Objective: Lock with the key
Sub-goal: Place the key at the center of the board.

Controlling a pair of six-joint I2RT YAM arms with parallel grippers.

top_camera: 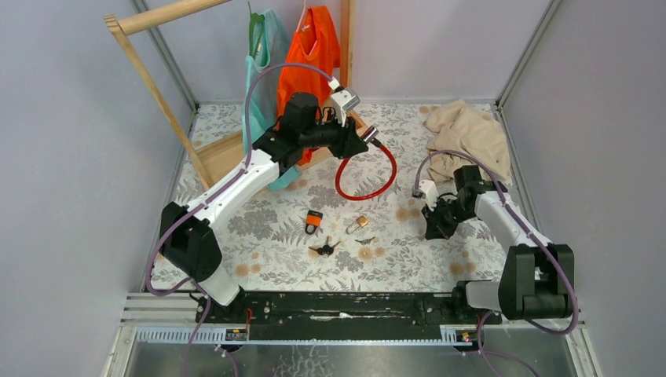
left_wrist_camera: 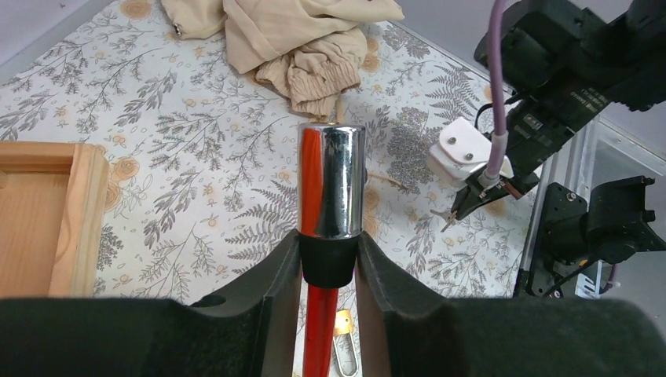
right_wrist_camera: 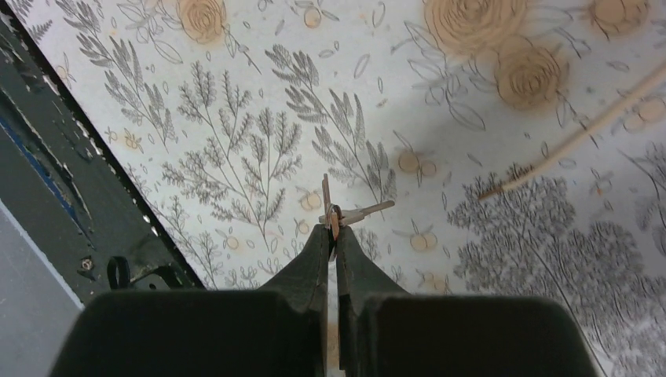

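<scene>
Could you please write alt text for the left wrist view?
The left tool clamps the black collar of a red cable lock, its chrome cylinder jutting forward over a floral tablecloth. Beyond, the right tool pinches a key; beige cloth lies behind.

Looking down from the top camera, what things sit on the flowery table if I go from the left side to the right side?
wooden rack → orange padlock → brass padlock → beige cloth. The red cable and the keys are left out because they overlap the padlocks only in left-to-right position.

Left pincer (left_wrist_camera: 328,247) clamped, right pincer (right_wrist_camera: 334,234) pinched
</scene>
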